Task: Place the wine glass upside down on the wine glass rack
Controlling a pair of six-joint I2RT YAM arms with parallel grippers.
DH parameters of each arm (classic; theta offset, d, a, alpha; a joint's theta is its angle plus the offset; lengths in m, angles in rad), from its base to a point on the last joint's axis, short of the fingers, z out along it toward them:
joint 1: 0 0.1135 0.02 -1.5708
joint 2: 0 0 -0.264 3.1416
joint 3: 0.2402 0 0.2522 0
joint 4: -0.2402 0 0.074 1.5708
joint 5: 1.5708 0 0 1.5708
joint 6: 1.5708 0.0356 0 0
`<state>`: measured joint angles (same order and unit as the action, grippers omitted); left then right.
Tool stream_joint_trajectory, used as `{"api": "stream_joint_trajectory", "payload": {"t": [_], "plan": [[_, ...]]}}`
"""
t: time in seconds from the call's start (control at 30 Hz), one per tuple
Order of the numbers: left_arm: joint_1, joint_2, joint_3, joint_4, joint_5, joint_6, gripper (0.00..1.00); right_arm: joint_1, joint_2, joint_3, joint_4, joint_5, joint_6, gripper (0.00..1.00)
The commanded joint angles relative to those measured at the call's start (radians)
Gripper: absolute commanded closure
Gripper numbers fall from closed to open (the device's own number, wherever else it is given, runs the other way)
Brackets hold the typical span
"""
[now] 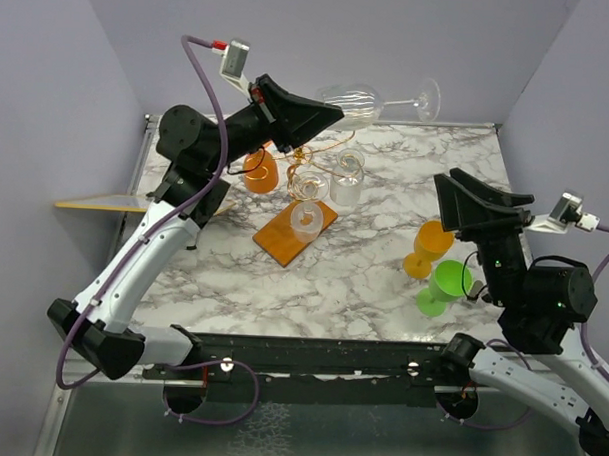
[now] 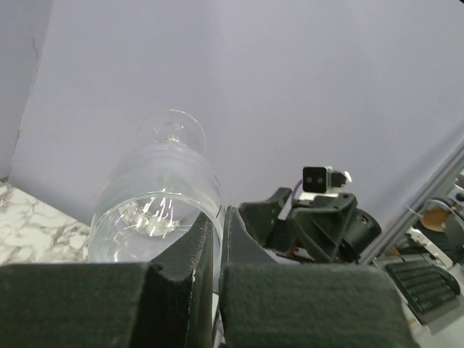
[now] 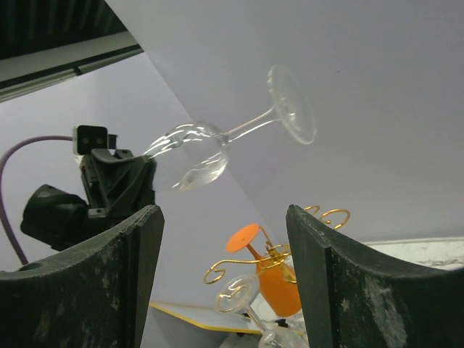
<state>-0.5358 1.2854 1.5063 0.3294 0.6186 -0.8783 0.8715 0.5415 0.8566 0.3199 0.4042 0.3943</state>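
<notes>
My left gripper (image 1: 323, 114) is shut on the rim of a clear wine glass (image 1: 361, 102), held on its side in the air above the rack, foot (image 1: 427, 96) pointing right. In the left wrist view the fingers (image 2: 196, 254) pinch the bowl wall of the glass (image 2: 156, 206). The gold wire rack (image 1: 314, 160) stands on its orange-brown wooden base (image 1: 284, 237). An orange glass (image 1: 260, 171) and two clear glasses (image 1: 347, 179) hang on it. My right gripper (image 1: 464, 199) is open and empty; its wrist view (image 3: 225, 275) shows the held glass (image 3: 217, 148) and the rack (image 3: 239, 262).
An orange glass (image 1: 430, 247) and a green glass (image 1: 446, 285) stand on the marble table (image 1: 312, 288) at the right, just below my right gripper. A thin yellow-edged board (image 1: 100, 203) lies off the table's left edge. Pale lavender-grey walls close in the back and sides.
</notes>
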Motion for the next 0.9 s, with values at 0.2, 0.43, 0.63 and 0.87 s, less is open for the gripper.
{"api": "stream_joint_trajectory", "payload": {"t": [0.2,0.43,0.63,0.87], "plan": [[-0.162,0.137,0.055,0.239,-0.24,0.155,1.0,0.003,0.214,0.081,0.209,-0.043,0.23,0.28],[-0.194,0.061,-0.099,0.354,-0.289,0.195,1.0,0.004,0.29,0.087,0.289,0.184,0.372,0.28],[-0.196,0.024,-0.152,0.374,-0.28,0.191,1.0,0.004,0.331,0.043,0.406,0.276,0.438,0.28],[-0.197,0.003,-0.219,0.453,-0.259,0.128,1.0,0.004,0.404,0.098,0.379,0.278,0.566,0.36]]}}
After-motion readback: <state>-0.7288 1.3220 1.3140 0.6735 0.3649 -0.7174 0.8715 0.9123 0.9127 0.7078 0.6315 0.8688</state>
